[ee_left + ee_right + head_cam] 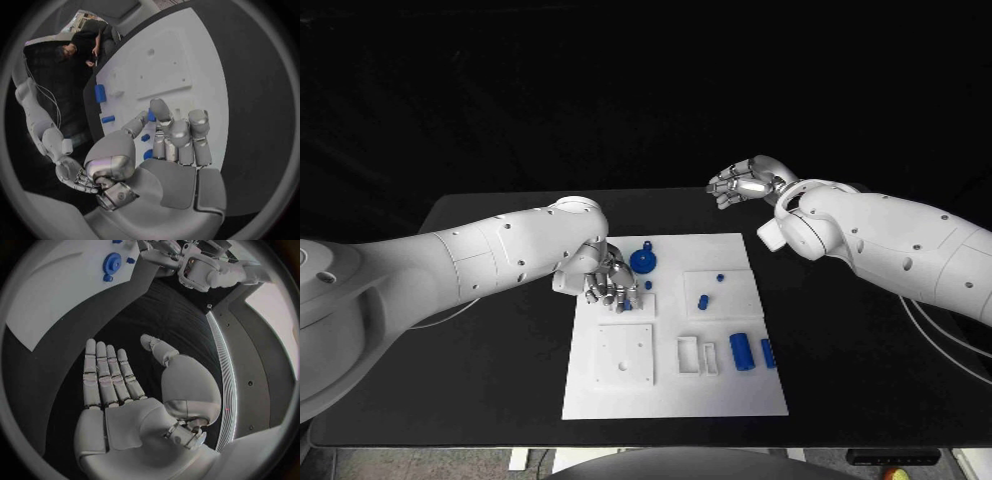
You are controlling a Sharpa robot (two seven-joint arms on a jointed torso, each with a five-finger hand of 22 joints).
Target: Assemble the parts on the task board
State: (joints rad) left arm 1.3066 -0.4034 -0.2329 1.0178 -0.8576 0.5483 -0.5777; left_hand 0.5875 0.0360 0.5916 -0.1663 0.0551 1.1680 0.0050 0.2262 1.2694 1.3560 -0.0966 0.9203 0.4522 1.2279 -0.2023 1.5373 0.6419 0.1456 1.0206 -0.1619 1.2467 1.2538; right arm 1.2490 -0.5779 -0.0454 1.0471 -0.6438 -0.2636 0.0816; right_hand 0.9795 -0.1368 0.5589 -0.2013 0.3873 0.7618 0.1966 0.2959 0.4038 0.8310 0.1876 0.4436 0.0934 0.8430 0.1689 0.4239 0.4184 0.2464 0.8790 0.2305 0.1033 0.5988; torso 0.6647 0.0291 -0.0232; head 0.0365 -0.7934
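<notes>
The white task board (733, 395) lies in the middle of the black table. My left hand (599, 280) hangs over its far left part, fingers pointing down at small blue parts (145, 137). One small blue piece (152, 116) sits between the thumb and a finger; whether it is pinched is unclear. A round blue part (643, 261) stands just right of that hand. My right hand (744, 183) is raised beyond the board's far right corner, palm (125, 415) bare and fingers spread, holding nothing.
Two small blue pieces (704, 300) sit mid-board on the right. Two blue cylinders (741, 352) lie near the right edge, beside white slot pieces (689, 355) and a raised white square (626, 352). Black table surrounds the board.
</notes>
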